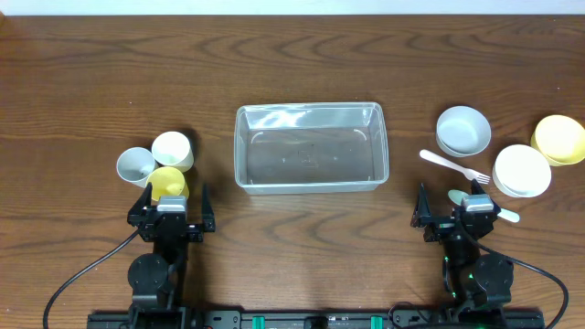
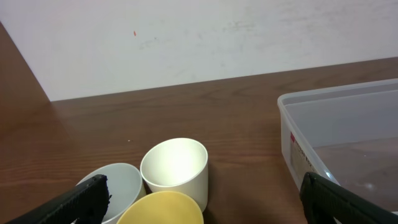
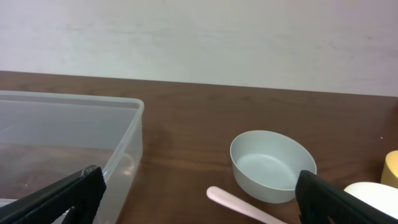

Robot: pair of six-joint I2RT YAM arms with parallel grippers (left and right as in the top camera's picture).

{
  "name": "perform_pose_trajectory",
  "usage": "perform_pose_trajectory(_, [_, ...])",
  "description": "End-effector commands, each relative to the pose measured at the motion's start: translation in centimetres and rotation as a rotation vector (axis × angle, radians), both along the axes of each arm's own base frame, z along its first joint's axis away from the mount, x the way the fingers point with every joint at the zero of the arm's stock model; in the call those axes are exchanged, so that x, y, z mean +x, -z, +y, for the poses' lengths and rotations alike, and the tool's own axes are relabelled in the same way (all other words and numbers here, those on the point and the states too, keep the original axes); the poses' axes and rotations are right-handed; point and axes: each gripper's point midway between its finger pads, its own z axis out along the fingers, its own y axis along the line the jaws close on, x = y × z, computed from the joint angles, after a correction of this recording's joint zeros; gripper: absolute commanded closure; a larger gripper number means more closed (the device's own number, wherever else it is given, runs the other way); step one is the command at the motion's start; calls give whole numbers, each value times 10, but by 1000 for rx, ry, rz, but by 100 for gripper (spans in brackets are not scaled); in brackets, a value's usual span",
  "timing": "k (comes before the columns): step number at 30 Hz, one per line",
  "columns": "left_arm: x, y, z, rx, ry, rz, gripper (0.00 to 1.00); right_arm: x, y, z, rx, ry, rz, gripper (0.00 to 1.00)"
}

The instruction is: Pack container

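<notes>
The clear rectangular container (image 1: 311, 146) stands empty at the table's middle; its wall shows in the left wrist view (image 2: 339, 134) and the right wrist view (image 3: 68, 134). My left gripper (image 1: 171, 208) is open and empty, just in front of three cups: yellow (image 1: 167, 181), cream (image 1: 173, 150), pale grey (image 1: 135, 165). My right gripper (image 1: 454, 212) is open and empty, near a pink fork (image 1: 454, 165) and a green spoon (image 1: 457, 196). In the left wrist view the cream cup (image 2: 175, 165) stands between my open fingers.
At the right stand a pale grey bowl (image 1: 462, 130), a white bowl (image 1: 522, 170) and a yellow bowl (image 1: 558, 139). The grey bowl (image 3: 272, 165) and the fork's handle (image 3: 239, 204) show in the right wrist view. A pale wall runs behind the table.
</notes>
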Motion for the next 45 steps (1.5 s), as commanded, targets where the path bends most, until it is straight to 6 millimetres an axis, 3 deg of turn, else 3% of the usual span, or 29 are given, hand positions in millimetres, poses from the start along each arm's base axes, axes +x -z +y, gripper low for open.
perform_pose_trajectory(1, [-1, 18, 3, 16, -15, 59, 2, -1, 0, 3, -14, -15, -3, 1])
perform_pose_trajectory(10, [-1, 18, 3, 16, -15, 59, 2, -1, 0, 3, -11, -15, -3, 1])
perform_pose_trajectory(21, [-1, 18, 3, 15, -15, 60, 2, 1, 9, 5, 170, -5, 49, 1])
perform_pose_trajectory(26, [-1, 15, 3, -153, -37, 59, 2, 2, 10, 7, 217, -11, 79, 1])
perform_pose_trajectory(29, [-4, -1, 3, -179, -41, 59, 2, 2, -6, 8, 218, -18, 69, 1])
perform_pose_trajectory(35, [-16, -69, 4, -196, -53, 112, 2, 3, -36, 8, 205, -2, 209, 1])
perform_pose_trajectory(37, [-15, -83, 5, -216, -66, 170, 2, 5, -42, 8, 199, 4, 274, 1])
perform_pose_trajectory(40, [-7, -93, 4, -228, -87, 321, 2, 12, -51, 13, 158, -11, 414, 1])
perform_pose_trajectory(45, [5, -90, 4, -207, -126, 654, 2, 20, -50, 15, 122, 11, 721, 1])
